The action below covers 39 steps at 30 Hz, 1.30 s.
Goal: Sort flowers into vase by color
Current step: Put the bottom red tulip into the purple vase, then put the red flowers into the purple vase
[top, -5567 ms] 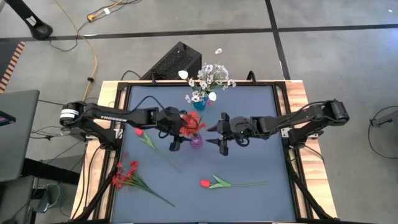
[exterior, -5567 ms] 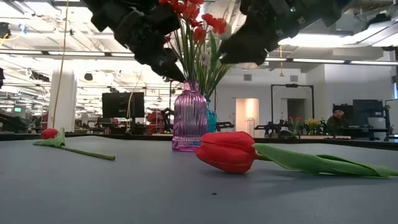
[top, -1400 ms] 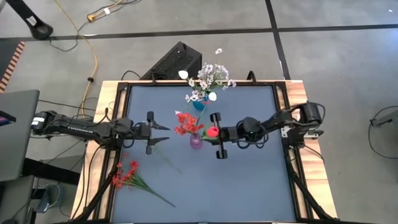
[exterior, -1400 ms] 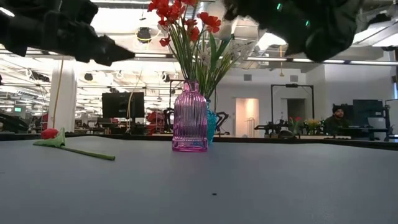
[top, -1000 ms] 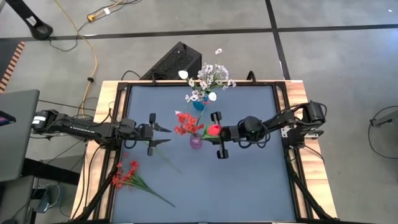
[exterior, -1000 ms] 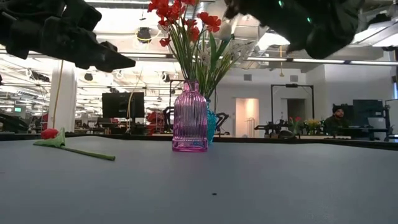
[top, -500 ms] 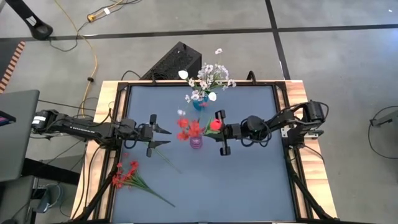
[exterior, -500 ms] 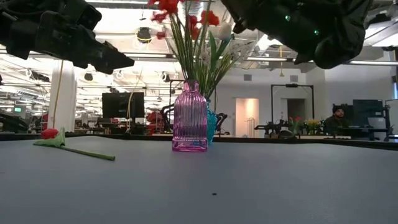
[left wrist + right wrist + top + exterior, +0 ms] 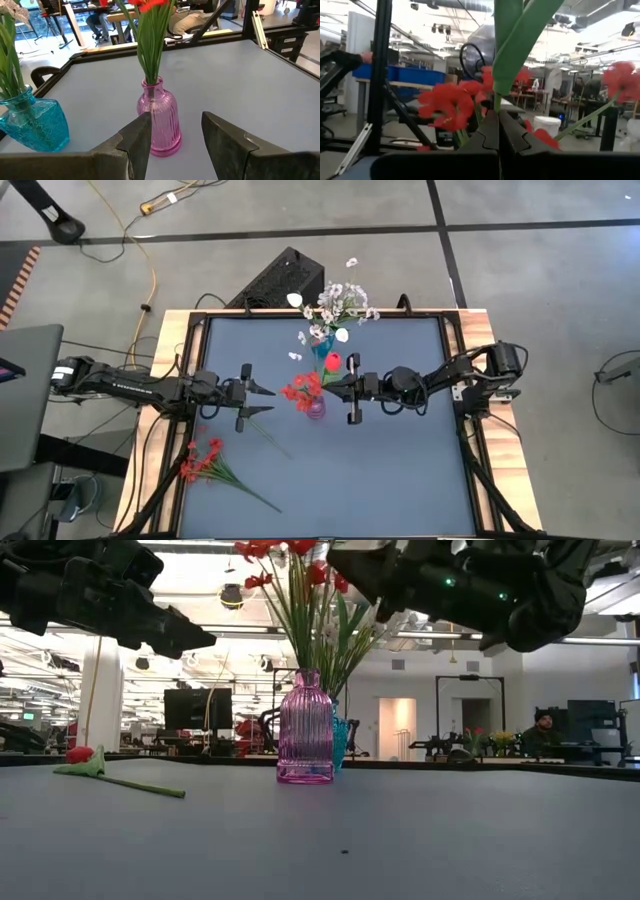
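Observation:
My right gripper (image 9: 330, 385) hovers over the purple vase (image 9: 316, 410), shut on a red tulip whose bloom (image 9: 333, 362) points toward the far edge. Red sprays (image 9: 302, 390) stand in that vase with their stems in its neck (image 9: 152, 82). Behind it, a teal vase (image 9: 321, 350) holds white flowers (image 9: 335, 305). My left gripper (image 9: 268, 399) hangs open above the table, left of the purple vase and pointing at it. A second red tulip (image 9: 80, 754) and a red spray (image 9: 205, 462) lie flat on the mat. My right gripper pinches the tulip's green stem (image 9: 496, 102) between its two fingers, where a leaf (image 9: 515, 45) branches off. The fingers come about level from the table's right. The tulip is lifted clear, above the purple vase's red sprays.
The lying tulip's stem (image 9: 268, 435) runs under my left gripper toward the near side. A black box (image 9: 285, 278) sits beyond the far edge. The mat's near right half (image 9: 400, 480) is bare.
My right gripper has turned and reached a little toward the table's left, over the purple vase. The tulip's bloom has swung toward the far edge. The red sprays in the vase have been nudged and have shifted.

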Available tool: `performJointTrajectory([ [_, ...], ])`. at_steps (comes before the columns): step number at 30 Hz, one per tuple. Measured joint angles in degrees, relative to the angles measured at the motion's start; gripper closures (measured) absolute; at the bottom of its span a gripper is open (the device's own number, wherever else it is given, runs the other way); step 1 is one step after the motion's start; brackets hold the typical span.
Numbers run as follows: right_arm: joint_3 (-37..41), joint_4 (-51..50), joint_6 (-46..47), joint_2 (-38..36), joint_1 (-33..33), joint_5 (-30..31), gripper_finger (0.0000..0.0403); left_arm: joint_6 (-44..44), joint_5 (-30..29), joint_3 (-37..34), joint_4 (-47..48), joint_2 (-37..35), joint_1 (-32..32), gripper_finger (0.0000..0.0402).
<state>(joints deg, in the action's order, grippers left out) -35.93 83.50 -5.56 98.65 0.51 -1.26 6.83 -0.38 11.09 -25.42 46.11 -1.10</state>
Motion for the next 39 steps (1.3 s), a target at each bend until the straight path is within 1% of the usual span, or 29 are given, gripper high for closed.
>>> performJointTrajectory([
  [3, 0.01, -2.18, 0.38, 0.00, -0.02, 0.00, 0.0382, -0.09, -0.01, 0.00, 0.01, 0.00, 0.00, 0.0237],
  [6, 0.01, -3.37, 2.93, 0.04, -0.02, 0.00, 0.0375, -0.13, 0.00, 0.00, 0.01, 0.00, 0.00, 0.0237],
  [11, 0.01, -3.94, 3.28, 0.04, -0.02, 0.05, 0.0346, -0.51, 0.00, 0.00, 0.01, 0.00, 0.00, 0.0237],
  [15, 0.01, -3.93, 8.05, 0.04, -0.29, 0.10, 0.0323, -0.63, -0.01, 0.00, 0.03, 0.00, 0.00, 0.0237],
  [19, 0.01, -4.46, 10.11, 0.04, -0.42, 0.15, 0.0293, -0.63, 0.00, 0.00, 0.34, 0.00, 0.00, 0.0237],
  [25, 0.01, -8.01, 10.76, 0.01, -0.42, 0.15, 0.0231, -0.63, 0.00, 0.00, 0.45, 0.00, 0.00, 0.0237],
  [29, 0.01, -13.19, 14.21, -1.34, -1.11, 0.09, 0.0193, -0.63, 0.00, 0.00, 0.47, 0.00, 0.00, 0.0237],
  [31, 0.01, -17.56, 14.59, -3.16, -1.25, 0.09, 0.0177, -0.63, 0.00, 0.00, 0.47, 0.00, 0.00, 0.0237],
  [35, 0.01, -28.70, 14.27, -8.10, -1.44, 0.04, 0.0157, -0.63, 0.00, 0.00, 0.49, 0.00, 0.00, 0.0237],
  [39, -1.32, -43.01, 14.18, -13.67, -1.42, 0.00, 0.0153, -0.63, 0.00, 0.00, 0.54, 0.00, 0.00, 0.0237],
])
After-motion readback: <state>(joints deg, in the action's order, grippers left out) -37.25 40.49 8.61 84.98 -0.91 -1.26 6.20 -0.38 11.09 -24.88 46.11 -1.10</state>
